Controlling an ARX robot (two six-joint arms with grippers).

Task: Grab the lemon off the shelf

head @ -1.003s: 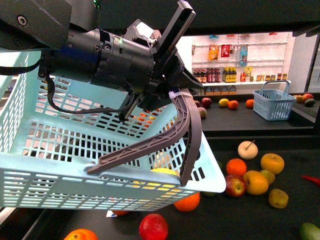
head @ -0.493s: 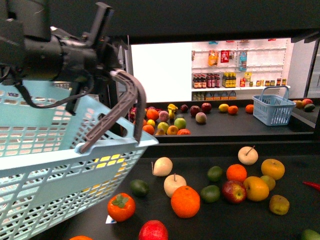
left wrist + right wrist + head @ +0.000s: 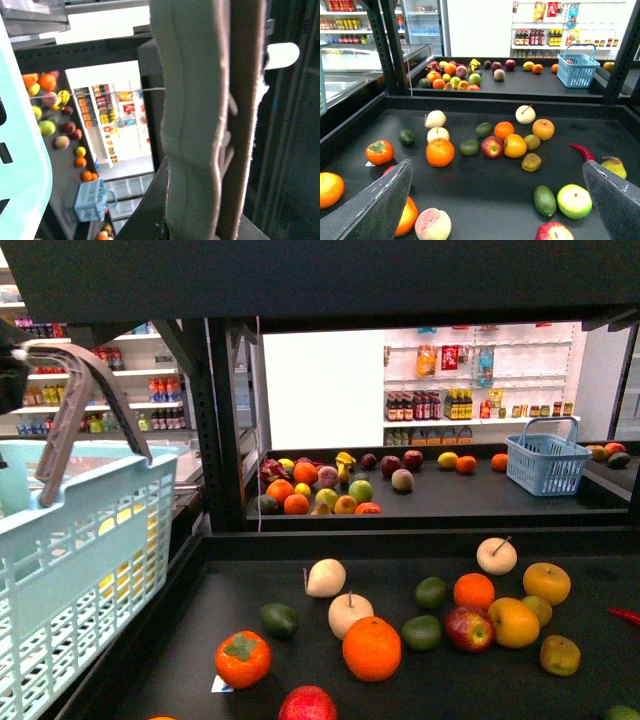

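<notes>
Peeking through slots of blue basket point(image 3: 90, 570) off shelf point(image 3: 480, 680) left edge: yellow lump, likely lemon point(image 3: 118, 530). Left end effector point(image 3: 6, 380) nearer, gripping basket handle. Right end effector point(image 3: 495, 220) spread wide, empty.

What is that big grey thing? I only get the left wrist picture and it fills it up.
Observer: In the front view it looks like the grey handle of a light blue basket, held up at the left.
Operator: Is anything in it?
Observer: Something yellow shows through its slots. I can't tell what it is.
Operator: What's the other hand doing?
Observer: The right hand is open above the black shelf and holds nothing.
</notes>
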